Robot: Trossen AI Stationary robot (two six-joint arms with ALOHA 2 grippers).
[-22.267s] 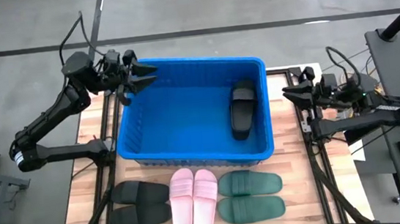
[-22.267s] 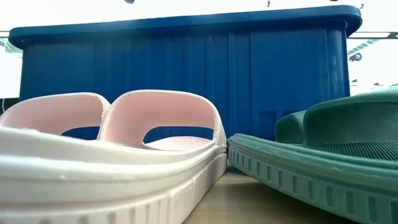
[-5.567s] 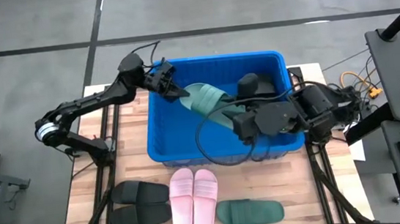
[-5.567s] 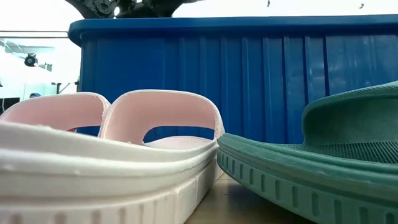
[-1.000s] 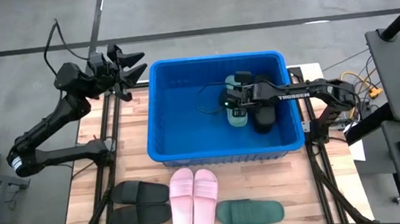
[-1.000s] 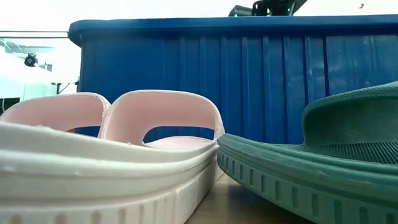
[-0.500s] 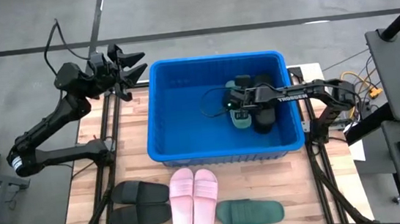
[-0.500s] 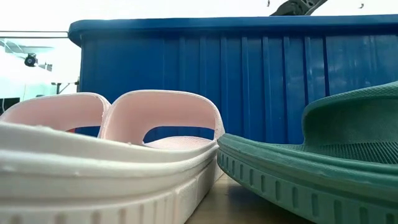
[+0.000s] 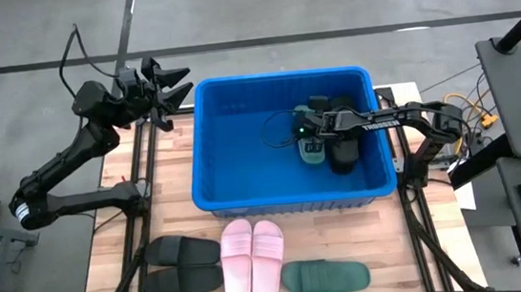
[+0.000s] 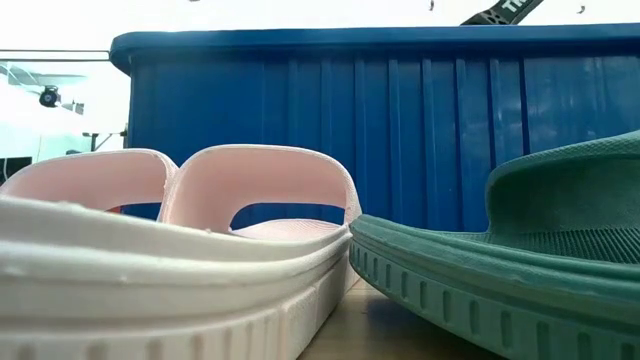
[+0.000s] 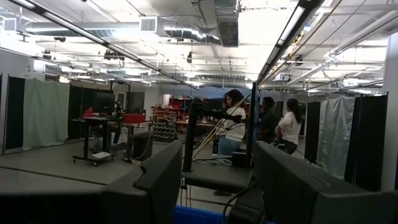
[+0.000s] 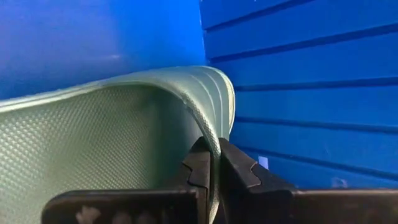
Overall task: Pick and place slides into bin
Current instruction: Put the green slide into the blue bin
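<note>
1. High view: the blue bin sits at the middle of the wooden table, and the right gripper is reaching down inside it from the right side.
2. Right wrist view makes it pretty clear: the two dark fingers are pinched tight on the thin edge of a green slide, with the bin's ribbed blue wall right behind it.
3. From above, that green slide is in the right half of the bin, right next to a black slide that's lying in there too, closer to the right wall.
4. Left gripper is parked up above the bin's far left corner, outside the bin, fingers spread apart and holding nothing. Its wrist camera just stares across the room, where a few people are standing around.
5. On the table in front of the bin, lined up in a row: a black pair on the left, a pink pair in the middle, and a single green slide on the right.
6. Low view is basically filled by the pink pair and the lone green one right beside it, with the bin wall behind them. Bit of the right arm pokes up over the rim.
</note>
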